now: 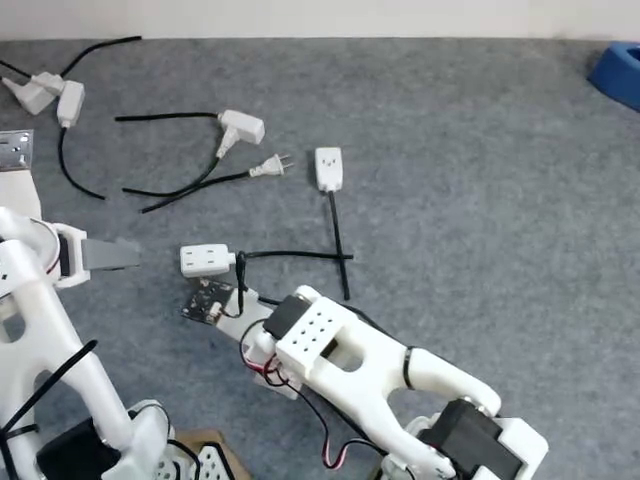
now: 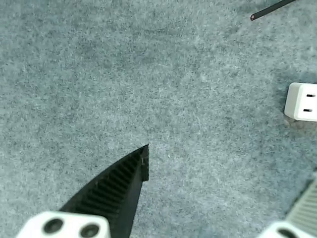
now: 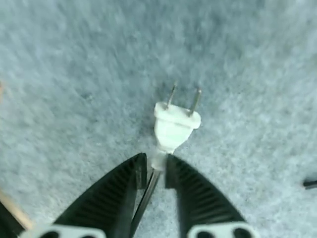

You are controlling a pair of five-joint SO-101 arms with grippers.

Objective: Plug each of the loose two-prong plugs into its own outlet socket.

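- Looking down from high up, an outlet socket (image 1: 205, 260) lay on the grey carpet (image 1: 480, 200), just beside the left gripper (image 1: 130, 260). A loose two-prong plug (image 1: 270, 167) lay near a second outlet socket (image 1: 328, 168).
- In the left wrist view, the jaws stood wide apart, with the outlet socket (image 2: 302, 101) near them.
- In the right wrist view, the right gripper (image 3: 156, 171) was at the neck of a white plug (image 3: 176, 126), jaws narrow.

no readable text, labels, numbers or signs on anything
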